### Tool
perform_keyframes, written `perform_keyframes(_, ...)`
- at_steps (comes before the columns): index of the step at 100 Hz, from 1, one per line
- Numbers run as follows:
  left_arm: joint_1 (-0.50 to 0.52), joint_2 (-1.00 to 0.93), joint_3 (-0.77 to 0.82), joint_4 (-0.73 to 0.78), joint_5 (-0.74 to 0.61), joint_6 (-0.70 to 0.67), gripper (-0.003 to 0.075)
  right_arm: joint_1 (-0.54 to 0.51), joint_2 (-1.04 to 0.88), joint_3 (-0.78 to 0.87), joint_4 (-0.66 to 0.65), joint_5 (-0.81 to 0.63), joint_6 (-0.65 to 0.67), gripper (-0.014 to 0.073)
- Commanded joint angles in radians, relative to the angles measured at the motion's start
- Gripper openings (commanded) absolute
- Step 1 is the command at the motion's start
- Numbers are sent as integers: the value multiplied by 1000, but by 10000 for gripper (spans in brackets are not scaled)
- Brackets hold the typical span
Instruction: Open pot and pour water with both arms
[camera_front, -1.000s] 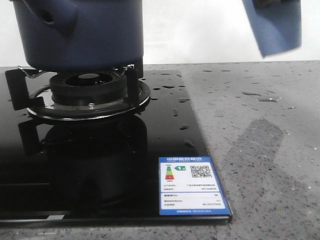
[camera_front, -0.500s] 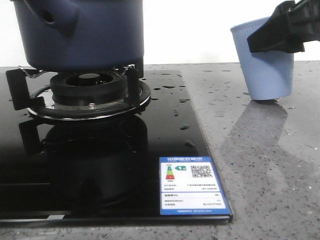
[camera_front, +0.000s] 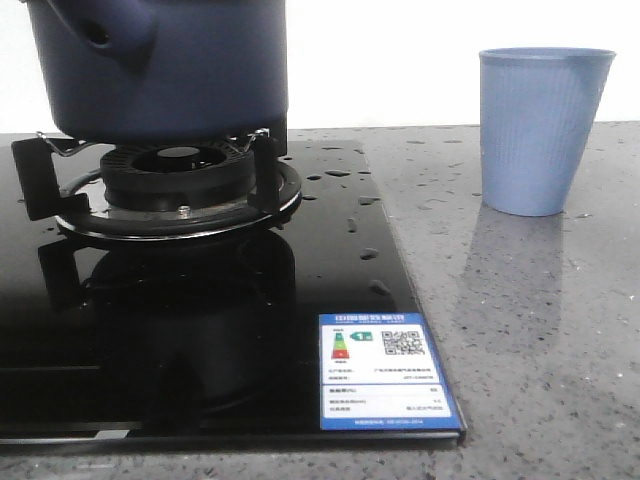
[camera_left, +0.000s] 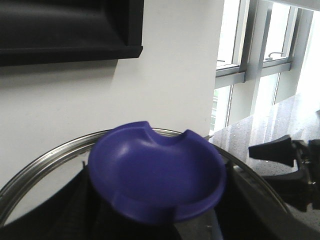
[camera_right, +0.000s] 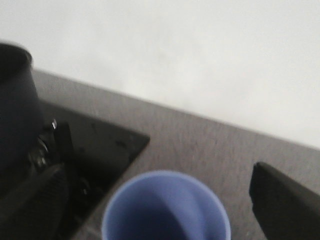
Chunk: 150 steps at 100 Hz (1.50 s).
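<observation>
Pot (camera_front: 165, 70) sits on the burner (camera_front: 175, 185) at far left; drops of water (camera_front: 350, 195) bead the hob (camera_front: 200, 330); cup (camera_front: 542, 130) stands upright on the counter (camera_front: 540, 330) at right; left gripper appears to hold the lid (camera_left: 157, 177), fingers hidden, so I cannot tell; right gripper, a finger (camera_right: 285, 205) showing on each side of the cup, looks wide. My advice: keep the lid level, well clear.

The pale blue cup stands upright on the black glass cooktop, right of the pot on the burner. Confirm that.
Not quite. The pale blue cup does stand upright, right of the pot on the burner, but it rests on the grey speckled counter, not on the black glass cooktop. The front view shows this.
</observation>
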<state>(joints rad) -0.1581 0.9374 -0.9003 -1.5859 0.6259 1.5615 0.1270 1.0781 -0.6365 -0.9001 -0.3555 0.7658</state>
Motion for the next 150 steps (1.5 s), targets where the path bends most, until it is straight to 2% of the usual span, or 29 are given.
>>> perform_keyframes(1, -3, 24, -30, -72, -1, -10, 250, -6, -91, -22, 23, -48, 36, 652)
perform_keyframes(8, -3, 61, -30, -75, -4, -10, 250, -6, -152, -22, 21, -46, 59, 622)
perform_keyframes(15, -3, 102, -30, -89, -5, 7, 250, -5, -209, -22, 21, -32, 83, 519)
perform_keyframes(20, -3, 130, -30, -102, -5, 19, 250, -5, -245, -22, 21, -20, 90, 397)
perform_keyframes(27, -3, 170, -30, -121, -5, 27, 250, -5, -298, -22, 19, 4, 110, 167)
perform_keyframes(32, -5, 199, -30, -129, -5, 34, 250, -5, -333, -22, 19, 23, 112, -34)
perform_keyframes(34, -7, 206, -32, -125, -5, 37, 250, -5, -348, -22, 19, 30, 114, -80)
perform_keyframes(67, -82, 342, -96, -117, 4, 149, 250, -5, -459, -22, 13, 104, 117, -68)
perform_keyframes(94, -87, 396, -114, -137, -37, 148, 250, -5, -461, -22, 13, 122, 117, -68)
perform_keyframes(114, -87, 394, -114, -162, -115, 148, 250, -5, -461, -22, 13, 124, 117, -68)
perform_keyframes(150, -87, 394, -114, -129, -47, 148, 265, -5, -461, 11, 13, 138, 117, -68)
